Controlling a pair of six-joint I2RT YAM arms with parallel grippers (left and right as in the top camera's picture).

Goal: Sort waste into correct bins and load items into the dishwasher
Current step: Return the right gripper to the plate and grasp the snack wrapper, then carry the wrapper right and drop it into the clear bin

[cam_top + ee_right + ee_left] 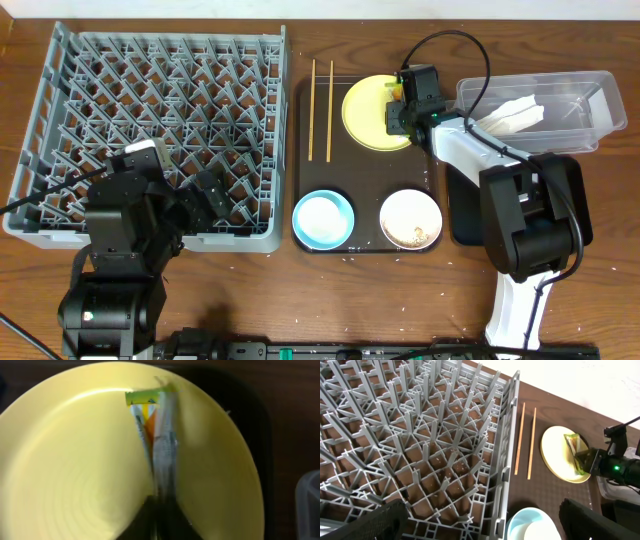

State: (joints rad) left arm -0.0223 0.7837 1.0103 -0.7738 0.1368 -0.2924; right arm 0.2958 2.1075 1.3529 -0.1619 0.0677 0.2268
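So the right gripper (395, 112) is hanging over the yellow plate (365, 115) at the back of the brown tray (365, 170), and its fingers are pinching together on the snack wrapper (155, 435). In the wrist view the wrapper is standing up on edge out of the plate instead of lying flat, which I'm reading as the pinch lifting it. That view is blurry, so I'm not calling how firm the hold is.

Makes sense to me: the plate can't go in the rack with trash on it, so the wrapper is getting cleared first. The clear tub (590, 80) is sitting right beside that arm with the white napkin (510, 115) lying in it, and the black tray (463, 210) is lying mostly under the arm. Which one the wrapper is headed for, I'm only guessing.

The left gripper (212, 195) is hovering over the near edge of the dish rack (150, 90) with its fingers spread wide and nothing between them. It looks like it's waiting for dishes.

Everything else is sitting on the brown tray: the chopsticks (321, 110) lying side by side just left of the plate, the blue bowl (323, 219) at the front, and the white bowl (411, 219) next to it with rice scraps (411, 228) inside. The rack is holding nothing yet.
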